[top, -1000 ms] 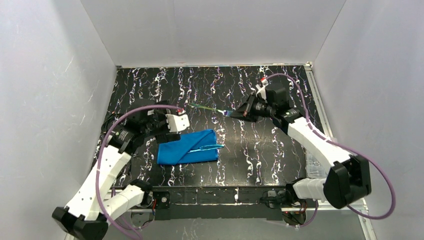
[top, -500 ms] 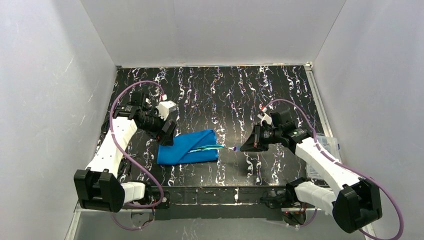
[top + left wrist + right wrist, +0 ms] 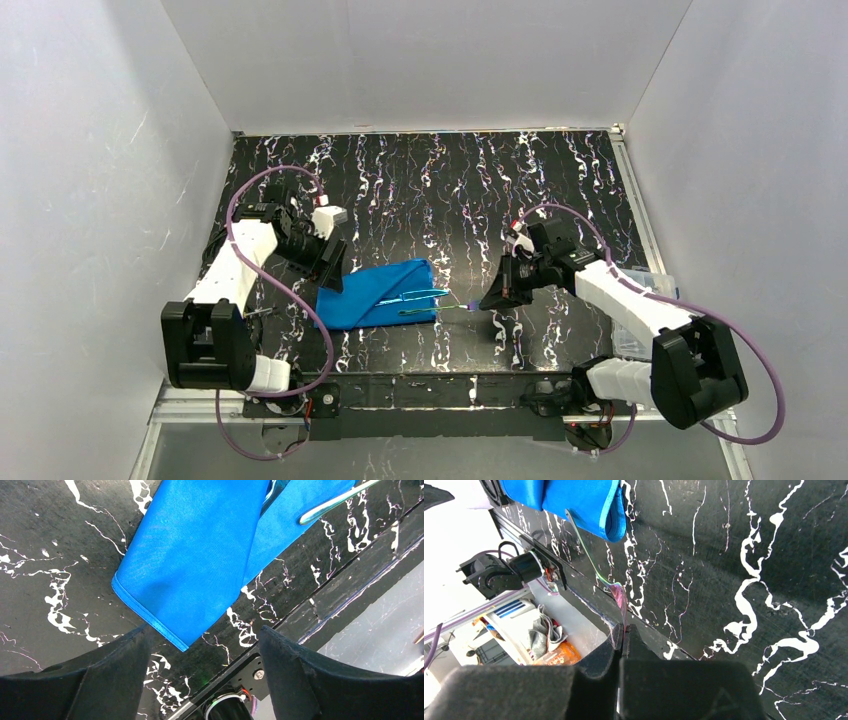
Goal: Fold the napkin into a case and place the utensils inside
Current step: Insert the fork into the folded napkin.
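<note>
Top external: case (image 3: 378,295) folded, first utensil (image 3: 425,294) poking from its mouth. Right gripper (image 3: 490,302) pinches the second utensil (image 3: 440,309) at that mouth, insertion pending; left gripper (image 3: 332,270) hangs spread over the case's opposite end.

On the black white-veined table (image 3: 450,190), the folded bright blue cloth case (image 3: 375,297) lies centre-front between the arms. The left gripper (image 3: 330,278) hangs over its left corner. The right gripper (image 3: 487,302) sits just right (clear of the cloth), a slender iridescent metal utensil (image 3: 455,307) bridging to the case's near right edge. A second utensil (image 3: 425,293) juts from that end.
</note>
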